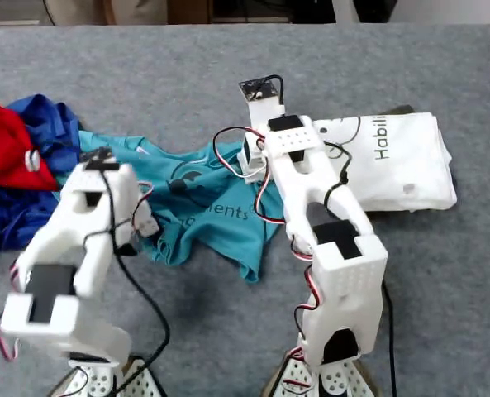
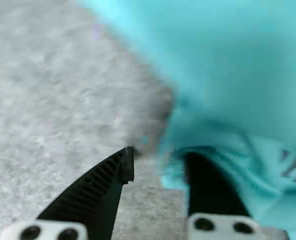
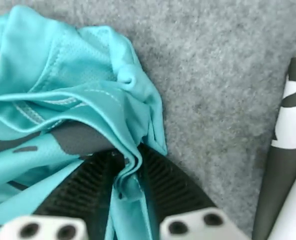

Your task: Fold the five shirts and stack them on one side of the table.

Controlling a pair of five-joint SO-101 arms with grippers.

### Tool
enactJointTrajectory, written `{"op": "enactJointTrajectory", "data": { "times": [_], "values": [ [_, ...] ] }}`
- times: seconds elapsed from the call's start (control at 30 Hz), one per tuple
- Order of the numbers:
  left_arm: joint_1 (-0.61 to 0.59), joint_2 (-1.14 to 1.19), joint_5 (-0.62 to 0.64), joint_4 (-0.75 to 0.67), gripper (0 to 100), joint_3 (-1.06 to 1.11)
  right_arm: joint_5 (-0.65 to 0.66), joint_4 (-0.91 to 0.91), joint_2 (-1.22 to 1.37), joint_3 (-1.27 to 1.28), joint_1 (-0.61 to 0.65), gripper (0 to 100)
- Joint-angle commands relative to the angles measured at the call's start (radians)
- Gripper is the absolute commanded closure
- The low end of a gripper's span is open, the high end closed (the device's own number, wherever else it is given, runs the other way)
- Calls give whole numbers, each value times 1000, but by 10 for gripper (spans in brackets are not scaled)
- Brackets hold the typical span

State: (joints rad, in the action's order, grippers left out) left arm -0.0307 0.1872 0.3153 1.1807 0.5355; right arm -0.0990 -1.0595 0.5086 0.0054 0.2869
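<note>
Grey felt covers the counter [image 1: 187, 66], and a teal shirt [image 1: 203, 198] sprawls crumpled across the middle of the high view, between the two arms. The right pincer [image 3: 130, 182] is clamped on a bunched fold of that shirt; the cloth is squeezed between its two ribbed fingers, at the shirt's upper right edge in the high view. I judge this hold is meant to anchor one corner so the cloth can be drawn flat before folding.

The left pincer [image 2: 157, 170] sits at the shirt's lower left edge with its fingers apart. One finger rests on bare felt, the other against the teal hem, and only a sliver of cloth lies in the gap. It looks placed to take the opposite edge, though nothing is gripped there yet.

A white shirt [image 1: 393, 165] lies folded at the right of the high view, just beside the right arm, with a dark layer showing beneath it, which I take to be the start of the stack. A red shirt [image 1: 1, 153] and a blue shirt [image 1: 13, 219] are heaped unfolded at the left edge, the teal one's sleeve reaching up to touch them
</note>
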Motion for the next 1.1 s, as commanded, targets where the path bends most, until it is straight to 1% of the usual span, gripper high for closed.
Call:
{"op": "enactJointTrajectory", "data": {
  "times": [0.0, 0.2, 0.33, 0.43, 0.53, 0.6, 0.7, 0.83, 0.9, 1.0, 1.07],
  "values": [
    [18, 128, -31, 52, 969, -60, -12, 9, 27, 16, -4, 997],
    [-2, 128, -25, 51, 982, -66, -12, 9, 27, 18, -5, 997],
    [-75, 110, -49, 46, 982, -97, -12, 9, 27, 19, -5, 997],
    [-169, 79, -192, 77, 982, -172, -12, 9, 27, 19, -7, 997],
    [-273, 58, -358, 158, 982, -281, -12, 9, 27, 21, -7, 997],
    [-339, 56, -443, 206, 981, -351, -12, 9, 27, 21, -7, 997],
    [-387, 58, -503, 239, 981, -400, -12, 9, 27, 21, -5, 997],
    [-384, 58, -508, 244, 974, -384, -11, 9, 27, 21, -4, 997],
    [-387, 58, -505, 245, 931, -370, -9, 8, 27, 21, -4, 997],
    [-405, 48, -503, 250, 832, -342, -9, 8, 27, 21, -4, 997],
    [-431, 48, -503, 292, 787, -350, -6, -5, 27, 19, -4, 997]
  ]
}}
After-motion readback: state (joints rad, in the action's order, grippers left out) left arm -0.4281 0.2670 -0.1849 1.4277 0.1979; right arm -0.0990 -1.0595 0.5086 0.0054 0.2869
